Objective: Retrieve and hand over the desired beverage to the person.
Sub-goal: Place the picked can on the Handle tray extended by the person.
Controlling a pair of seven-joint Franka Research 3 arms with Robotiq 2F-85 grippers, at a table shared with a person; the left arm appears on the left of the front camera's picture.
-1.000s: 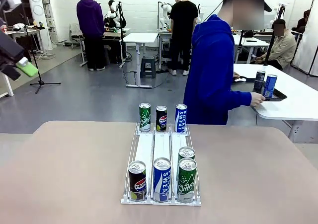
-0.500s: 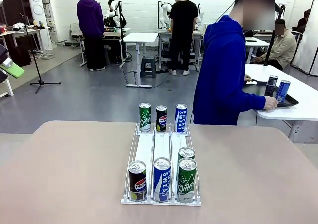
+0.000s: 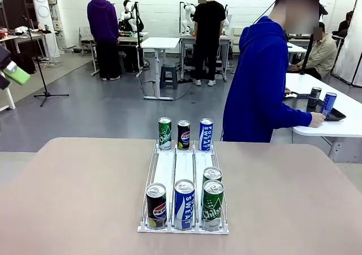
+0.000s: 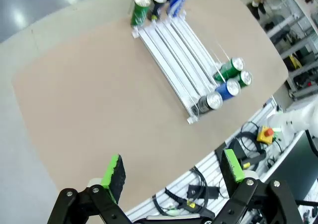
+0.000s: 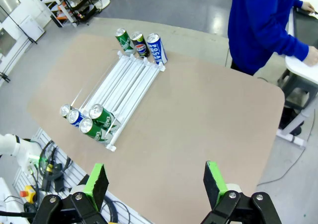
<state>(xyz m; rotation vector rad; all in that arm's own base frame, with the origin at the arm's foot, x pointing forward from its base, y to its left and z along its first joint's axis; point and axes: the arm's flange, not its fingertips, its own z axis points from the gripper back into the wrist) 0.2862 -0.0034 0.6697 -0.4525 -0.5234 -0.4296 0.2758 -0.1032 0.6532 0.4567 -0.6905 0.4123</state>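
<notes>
I see both grippers held high with fingers spread, left gripper (image 4: 171, 177) and right gripper (image 5: 155, 182). The cans sit in the rack (image 3: 184, 167) mid-tabletop; the person (image 3: 260, 85) stands beyond the far right corner.

Purple-hooded bystander (image 3: 103, 26), black-clad bystander (image 3: 208, 29), light tripod (image 3: 44, 77) on grey floor

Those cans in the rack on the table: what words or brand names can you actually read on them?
"Chilsung", partly cut off: near green can and far green can.
"SWEAT": near blue can.
"POCARI SWEAT": far blue can.
Pepsi globe logo, wording too small to read: near black can and far black can.
Second green can, behind: print hidden.
</notes>
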